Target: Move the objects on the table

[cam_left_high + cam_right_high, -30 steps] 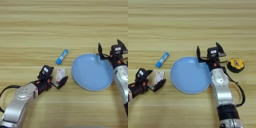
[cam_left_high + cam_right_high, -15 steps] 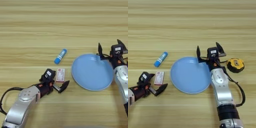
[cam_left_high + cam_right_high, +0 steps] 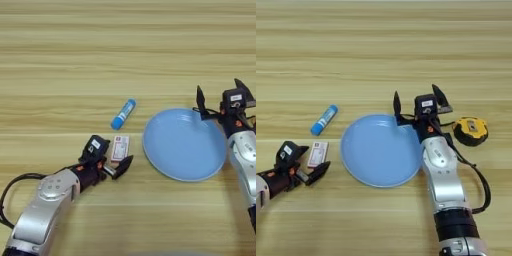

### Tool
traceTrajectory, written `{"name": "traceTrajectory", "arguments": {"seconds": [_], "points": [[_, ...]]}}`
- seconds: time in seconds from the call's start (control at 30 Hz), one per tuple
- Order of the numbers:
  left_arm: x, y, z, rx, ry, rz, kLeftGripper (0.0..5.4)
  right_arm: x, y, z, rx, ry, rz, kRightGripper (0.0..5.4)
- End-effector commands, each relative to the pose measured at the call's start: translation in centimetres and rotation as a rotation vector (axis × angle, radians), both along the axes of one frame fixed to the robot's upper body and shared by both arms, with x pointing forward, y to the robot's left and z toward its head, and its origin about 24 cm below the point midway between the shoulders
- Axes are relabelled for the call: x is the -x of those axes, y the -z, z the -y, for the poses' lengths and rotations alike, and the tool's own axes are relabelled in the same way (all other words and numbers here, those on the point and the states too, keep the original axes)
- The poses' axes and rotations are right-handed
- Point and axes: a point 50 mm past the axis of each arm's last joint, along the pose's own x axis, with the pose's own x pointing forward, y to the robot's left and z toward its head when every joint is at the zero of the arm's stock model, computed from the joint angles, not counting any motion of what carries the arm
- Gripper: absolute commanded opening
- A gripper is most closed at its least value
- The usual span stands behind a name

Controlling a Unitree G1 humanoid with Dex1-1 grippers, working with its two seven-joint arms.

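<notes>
A flat red-and-white box lies on the table, left of the blue plate. My left gripper is open right beside it. One finger sits left of the box and the other by its near end, and I cannot tell whether either touches it. A blue tube with a white label lies slanted a little farther back. My right gripper stands open over the plate's far right rim, holding nothing. A yellow-and-black tape measure rests to the right of that arm.
The large round blue plate lies between the two arms with nothing in it. My right forearm runs along the plate's right side. Bare wood stretches across the far half of the table.
My left gripper came down to the table and began closing at the box. The box, tube, tape measure and right arm have not moved.
</notes>
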Motion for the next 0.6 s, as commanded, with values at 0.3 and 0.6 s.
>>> {"name": "traceTrajectory", "arguments": {"seconds": [0.3, 0.6], "points": [[0.21, 1.14, -0.51, -0.037, -0.022, -0.052, 3.05, -0.38, -0.30, 0.02, -0.002, 0.008, 0.011, 5.40], [0.09, 1.19, -0.55, -0.040, -0.028, -0.045, 2.11, -0.41, -0.22, 0.02, -0.002, 0.008, 0.008, 5.40]]}}
